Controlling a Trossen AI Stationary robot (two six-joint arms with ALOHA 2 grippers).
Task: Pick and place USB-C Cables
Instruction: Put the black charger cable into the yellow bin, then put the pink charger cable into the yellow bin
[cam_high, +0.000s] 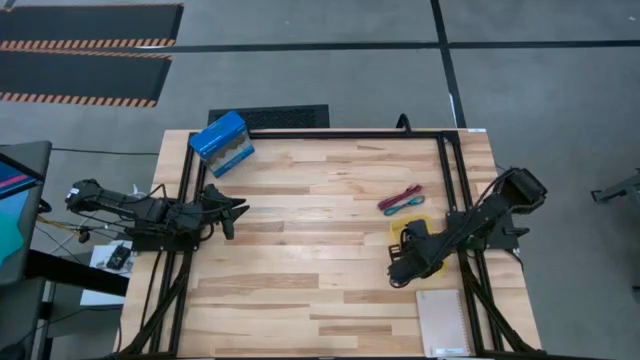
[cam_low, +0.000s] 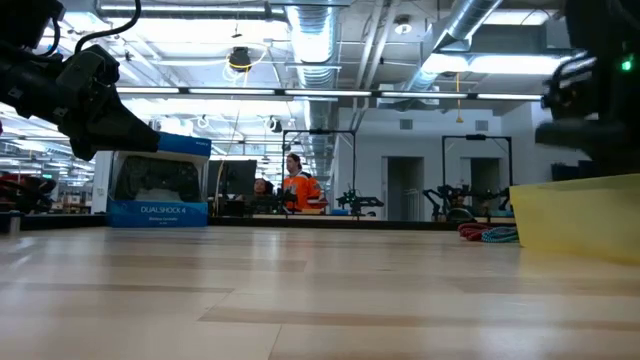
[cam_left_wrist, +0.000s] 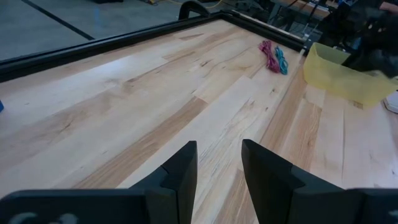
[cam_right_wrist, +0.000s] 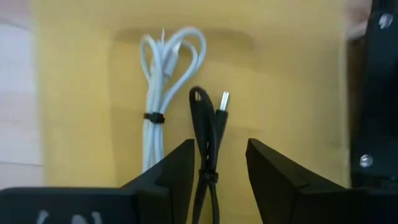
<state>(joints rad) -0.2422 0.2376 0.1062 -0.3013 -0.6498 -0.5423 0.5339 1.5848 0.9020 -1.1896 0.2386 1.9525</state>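
Note:
The white cable and the black cable lie side by side on the floor of a yellow tray, each bundled into a loop. My right gripper is open just above the tray, one finger on either side of the black cable's bundled strands. The dark red cable and the teal-blue cable lie together on the bare wood just beyond the tray. My left gripper is open above the table's left part, far from all cables.
A blue box stands near the far left corner. A white spiral notebook lies at the near right edge. A black frame runs along the far and side edges. The wood between the two arms is bare.

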